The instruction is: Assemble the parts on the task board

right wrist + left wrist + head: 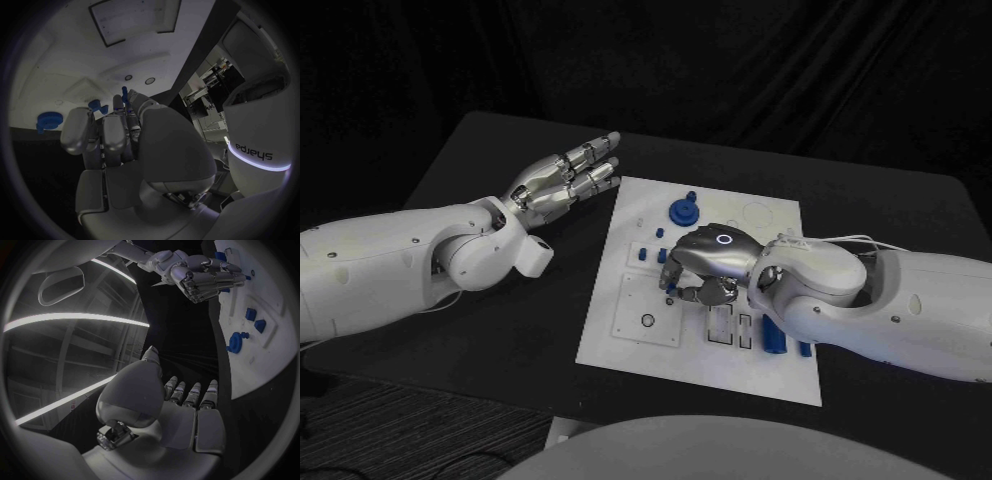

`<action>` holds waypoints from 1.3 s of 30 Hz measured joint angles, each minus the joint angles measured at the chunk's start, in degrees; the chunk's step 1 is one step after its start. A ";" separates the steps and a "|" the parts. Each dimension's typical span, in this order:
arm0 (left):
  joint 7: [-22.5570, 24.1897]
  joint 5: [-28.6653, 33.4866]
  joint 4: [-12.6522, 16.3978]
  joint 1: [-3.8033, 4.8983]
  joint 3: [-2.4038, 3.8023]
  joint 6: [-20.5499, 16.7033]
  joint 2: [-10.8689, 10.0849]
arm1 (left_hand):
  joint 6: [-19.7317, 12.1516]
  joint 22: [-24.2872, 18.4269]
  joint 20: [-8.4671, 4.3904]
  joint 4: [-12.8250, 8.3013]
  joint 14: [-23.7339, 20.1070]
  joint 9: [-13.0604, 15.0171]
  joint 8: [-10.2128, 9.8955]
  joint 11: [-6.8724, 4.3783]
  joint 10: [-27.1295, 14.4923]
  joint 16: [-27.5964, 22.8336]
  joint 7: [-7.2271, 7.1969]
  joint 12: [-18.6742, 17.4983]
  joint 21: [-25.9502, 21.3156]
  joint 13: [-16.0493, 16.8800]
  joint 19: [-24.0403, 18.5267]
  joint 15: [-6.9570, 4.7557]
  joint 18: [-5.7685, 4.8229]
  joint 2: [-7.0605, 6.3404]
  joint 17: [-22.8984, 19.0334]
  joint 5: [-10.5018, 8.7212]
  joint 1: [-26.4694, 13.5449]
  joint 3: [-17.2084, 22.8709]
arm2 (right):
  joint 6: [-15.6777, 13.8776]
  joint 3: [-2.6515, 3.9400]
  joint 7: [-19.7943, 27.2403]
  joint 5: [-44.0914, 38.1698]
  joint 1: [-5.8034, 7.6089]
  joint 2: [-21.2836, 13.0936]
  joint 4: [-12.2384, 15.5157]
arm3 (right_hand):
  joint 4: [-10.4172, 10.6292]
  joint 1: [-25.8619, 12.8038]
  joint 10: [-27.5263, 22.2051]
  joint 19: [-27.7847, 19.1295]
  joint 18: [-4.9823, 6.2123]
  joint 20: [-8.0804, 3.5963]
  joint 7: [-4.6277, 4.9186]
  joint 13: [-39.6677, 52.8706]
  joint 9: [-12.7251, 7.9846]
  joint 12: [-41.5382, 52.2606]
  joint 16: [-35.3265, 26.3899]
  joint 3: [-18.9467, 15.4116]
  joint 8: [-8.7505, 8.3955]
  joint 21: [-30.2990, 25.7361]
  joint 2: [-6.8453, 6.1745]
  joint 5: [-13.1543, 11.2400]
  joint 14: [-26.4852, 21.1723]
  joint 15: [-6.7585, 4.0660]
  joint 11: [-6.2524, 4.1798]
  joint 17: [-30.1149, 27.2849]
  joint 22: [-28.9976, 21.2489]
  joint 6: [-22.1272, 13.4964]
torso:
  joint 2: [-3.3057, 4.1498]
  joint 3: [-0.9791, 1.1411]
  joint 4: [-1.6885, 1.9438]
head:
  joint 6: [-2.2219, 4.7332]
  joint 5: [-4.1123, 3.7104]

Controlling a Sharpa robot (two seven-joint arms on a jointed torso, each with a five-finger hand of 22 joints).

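I logged the white task board (635, 330) lying flat in the middle of the black table (488, 160), its long axis running from the near edge toward the far edge and skewed slightly, the far end leaning toward my right arm's side. Near the board's far end lay a round blue gear-like part (684, 211), flat on the board. A few small blue parts (648, 255) lay along the middle of the board, and two elongated blue parts (773, 336) sat by the near right area, their long axes roughly along the board's length. My right hand (701, 272) hung over the board's middle, palm down, fingers curled inward and downward; in the right wrist view a slim blue peg (124, 96) stood up just past the fingertips (115, 131), but I could not tell whether the fingers pinched it or merely sat beside it. My left hand (568, 178) hovered off the board, just beside its far left corner, palm turned up and fingers stretched out straight and apart, holding nothing; the left wrist view showed the same flat, extended fingers (190, 395) above the dark table. The only legible writing was the word "sharpa" on the white arm shell (253, 150) in the right wrist view.
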 measured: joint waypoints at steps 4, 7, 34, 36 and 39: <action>0.00 0.00 0.00 -0.01 0.00 0.02 0.00 | 0.00 0.00 0.00 0.00 0.00 0.00 0.00 0.00 0.00 0.00 0.00 0.00 0.00 -0.02 0.00 0.00 0.00 0.19 0.01 0.00 0.19 0.00 | 0.16 0.00 0.04 -0.30 -0.13 -0.13 0.18 | 0.00 0.00 0.00 0.00 0.00 0.00 0.00 -0.01 0.00 0.00 0.00 0.00 0.00 0.00 0.00 0.00 0.00 0.00 0.00 0.00 0.00 0.00 | -0.04 0.00 -0.01 | 0.00 0.41; 0.00 0.00 -0.02 -0.02 0.00 0.03 0.00 | 0.30 0.00 0.00 0.00 0.00 -0.01 0.00 0.00 0.00 0.00 0.30 0.00 0.00 -0.03 0.00 0.00 0.01 0.21 0.01 0.37 0.21 0.00 | 0.32 0.00 0.05 -0.45 -0.19 -0.23 0.37 | -0.24 0.22 -0.10 0.00 0.00 0.00 0.00 -0.01 0.00 -0.08 0.00 0.24 0.00 0.00 -0.22 -0.01 0.00 0.00 0.10 -0.01 0.02 0.00 | -0.07 0.01 -0.03 | 0.00 0.65; -0.29 0.01 0.05 -0.34 0.00 0.16 0.09 | 0.51 0.08 0.00 0.01 0.00 0.05 0.23 0.38 -0.03 0.00 0.93 0.00 0.00 -0.01 0.00 0.00 0.00 0.66 0.03 1.26 0.66 -0.31 | 2.66 0.07 -0.01 -0.85 -1.40 -0.11 -0.26 | -0.39 0.22 -0.19 0.00 0.00 0.00 0.00 0.05 -0.01 -0.03 0.00 0.38 -0.23 -0.24 -0.22 -0.05 -0.01 0.00 0.18 -0.37 0.03 -0.01 | -0.08 0.01 -0.03 | 0.03 1.54; -0.32 0.01 0.04 -0.35 0.00 0.21 0.09 | 0.60 0.08 0.00 0.01 0.00 0.05 0.23 0.38 -0.03 0.00 1.03 0.00 0.00 -0.01 0.00 0.00 0.00 0.66 0.01 1.26 0.66 -0.31 | 2.72 0.11 -0.02 -0.90 -1.42 -0.11 -0.26 | -0.39 0.22 -0.08 0.00 0.00 0.00 0.00 0.05 -0.01 0.01 0.00 0.39 -0.24 -0.38 -0.22 -0.05 0.00 0.00 0.08 -0.39 0.03 0.00 | -0.08 0.01 -0.03 | 0.03 1.61; -0.36 0.01 0.01 -0.37 0.00 0.32 0.09 | 0.60 0.13 0.00 0.01 0.00 0.05 0.23 0.38 -0.03 0.00 1.03 0.00 0.00 0.00 0.00 0.00 0.00 0.66 0.00 1.26 0.66 -0.31 | 2.78 0.13 -0.02 -1.00 -1.48 -0.11 -0.27 | -0.39 0.22 -0.05 0.00 0.01 0.00 0.31 0.05 -0.09 0.01 0.00 0.38 -0.50 -0.38 -0.22 -0.05 0.00 0.00 0.05 -0.45 0.03 -0.32 | -0.08 0.00 -0.03 | 0.03 1.68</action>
